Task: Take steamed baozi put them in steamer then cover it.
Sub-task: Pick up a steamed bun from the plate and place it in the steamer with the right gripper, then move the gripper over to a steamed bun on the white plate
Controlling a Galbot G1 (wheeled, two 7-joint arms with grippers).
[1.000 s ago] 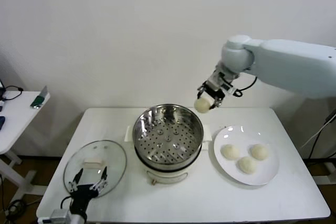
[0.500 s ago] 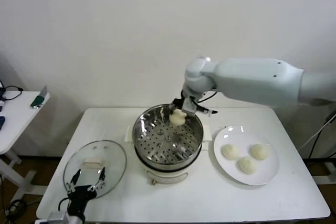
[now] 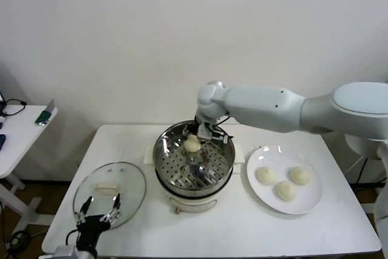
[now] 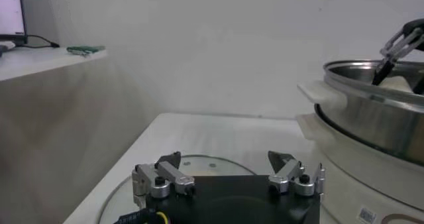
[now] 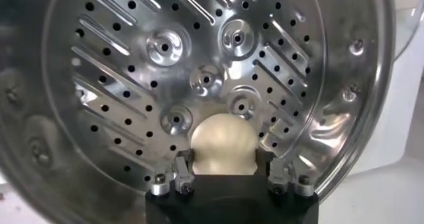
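Note:
The steel steamer stands mid-table on its white base, with the perforated tray showing inside. My right gripper is opening around a cream-white baozi inside the steamer's far half, just above the tray; the baozi also shows in the right wrist view. Three more baozi lie on the white plate to the steamer's right. The glass lid lies flat to the steamer's left. My left gripper is open and empty, well above the lid's near edge.
A side table with small items stands at the far left. The white wall is close behind the table. The steamer's rim rises to one side of my left gripper.
My right arm has swung left from beside the steamer and lowered the baozi into the pot. The left arm has stayed still.

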